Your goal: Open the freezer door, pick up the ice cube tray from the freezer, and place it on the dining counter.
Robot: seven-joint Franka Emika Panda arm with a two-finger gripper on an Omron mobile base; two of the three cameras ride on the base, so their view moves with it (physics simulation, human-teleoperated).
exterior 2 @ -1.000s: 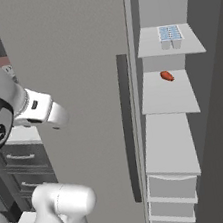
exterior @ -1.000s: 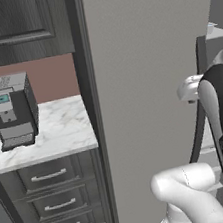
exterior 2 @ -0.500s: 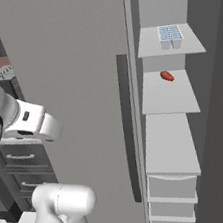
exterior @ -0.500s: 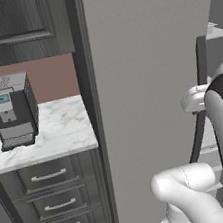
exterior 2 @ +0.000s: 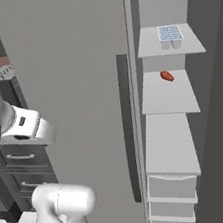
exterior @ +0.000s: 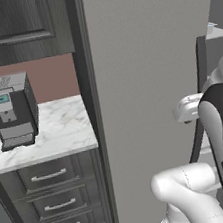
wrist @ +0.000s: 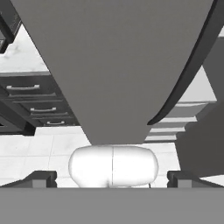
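The freezer door [exterior 2: 75, 88] stands swung open to the right of the shelves; the closed door to their left is a tall grey panel, and its dark bar handle [exterior 2: 130, 126] runs down its right edge. Inside the freezer [exterior 2: 171, 140], the pale blue ice cube tray [exterior 2: 169, 33] lies on the top white shelf. In the hand view the closed door [wrist: 113, 65] and its curved handle [wrist: 188, 74] fill the upper part. My gripper [wrist: 112, 179] is open below them, with nothing between its fingertips [wrist: 41, 178], and points down along the door toward the floor. The dining counter is out of view.
A small red-orange item [exterior 2: 167, 76] lies on the second freezer shelf, with white drawers [exterior 2: 170, 188] below. Left of the closed door, a coffee machine [exterior: 11, 111] stands on a narrow marble top [exterior: 61, 131] over dark drawers [exterior: 51, 193]. Dark cabinets [exterior: 15, 27] hang above.
My hand has dropped lower and drawn back from the closed door, moving left in the right base view. The door, tray and shelves have not moved.
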